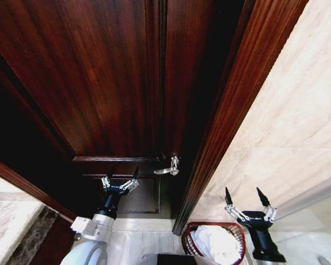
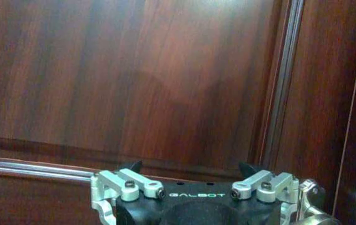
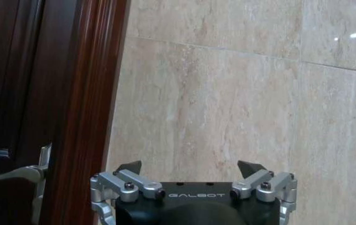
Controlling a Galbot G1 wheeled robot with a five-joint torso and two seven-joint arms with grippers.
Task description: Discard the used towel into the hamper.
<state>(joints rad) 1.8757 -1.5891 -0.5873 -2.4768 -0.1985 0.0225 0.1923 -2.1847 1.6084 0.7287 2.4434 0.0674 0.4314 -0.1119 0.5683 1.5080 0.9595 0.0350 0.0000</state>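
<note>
A white towel already lies in the hamper; both the left gripper and the right gripper gape wide and empty, so the task looks finished.

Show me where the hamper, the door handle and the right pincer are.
hamper (image 1: 186, 238), head view, on its left rim.
door handle (image 1: 166, 170), head view, on the lever.
right pincer (image 1: 247, 197), head view, midway between its open fingertips.

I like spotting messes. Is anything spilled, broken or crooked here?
Nothing stands out. The hamper stands upright by the door frame with white cloth inside. Left gripper and right gripper are open, holding nothing.
</note>
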